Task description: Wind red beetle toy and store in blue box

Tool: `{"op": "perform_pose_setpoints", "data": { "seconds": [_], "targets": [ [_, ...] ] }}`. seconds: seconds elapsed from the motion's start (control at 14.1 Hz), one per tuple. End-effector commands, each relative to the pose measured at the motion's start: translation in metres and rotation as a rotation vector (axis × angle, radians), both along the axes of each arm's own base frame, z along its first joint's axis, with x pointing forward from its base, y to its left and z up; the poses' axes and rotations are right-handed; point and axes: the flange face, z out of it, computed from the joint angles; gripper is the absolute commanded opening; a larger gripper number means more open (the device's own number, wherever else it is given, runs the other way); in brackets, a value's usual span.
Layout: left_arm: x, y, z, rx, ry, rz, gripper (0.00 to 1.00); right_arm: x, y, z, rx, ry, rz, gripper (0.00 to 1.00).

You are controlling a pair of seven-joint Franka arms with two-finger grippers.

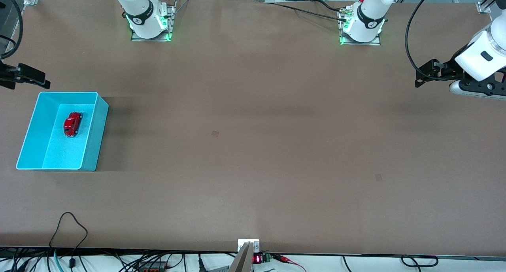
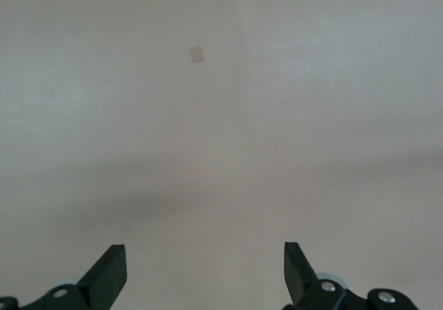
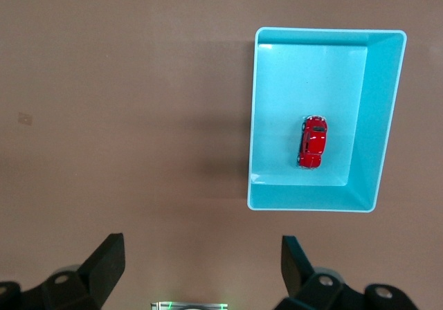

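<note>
One car (image 1: 72, 124) lies in the box (image 1: 101, 118), at the right arm's end of the table (image 1: 253, 145). It is tiny, glossy red, with a rounded beetle-shaped body, dark wheels and a pale glint at its ends. It rests on its wheels on the box floor, in the half farther from the front camera, clear of all four walls, its length running roughly along the box's long side. The right wrist view shows it the same way: the car (image 3: 312, 142) on the floor of the box (image 3: 377, 116), apart from every wall.

The box is light cyan-blue, rectangular, with tapered walls and a thin paler rim. It stands upright and holds only the car, which is far smaller than it.

The right gripper (image 1: 33, 77) hangs over the bare table just past the box's edge that faces the bases, at the table's end. In its own wrist view the right gripper (image 3: 202, 268) has its two dark fingers (image 3: 107, 261) spread wide, with nothing between them.

The left gripper (image 1: 429, 72) hangs over the table at the left arm's end, well apart from the box. Its wrist view shows the left gripper (image 2: 205, 272) with fingers (image 2: 109, 268) parted wide over bare brown table, holding nothing. A small pale patch (image 2: 198, 53) marks the surface below it.
</note>
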Motion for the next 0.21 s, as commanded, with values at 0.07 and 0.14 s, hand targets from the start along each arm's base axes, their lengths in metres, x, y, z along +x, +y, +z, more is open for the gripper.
{"op": "perform_pose_setpoints", "data": {
  "seconds": [0.07,0.14],
  "targets": [
    [-0.0008,-0.002,0.0058,-0.024,0.002,0.003,1.0,-0.0024,0.0035,0.0019,0.01,-0.001,-0.02,1.0],
    [-0.0008,-0.002,0.0058,-0.024,0.002,0.003,1.0,-0.0023,0.0026,0.002,0.01,-0.002,-0.023,1.0]
  ]
}}
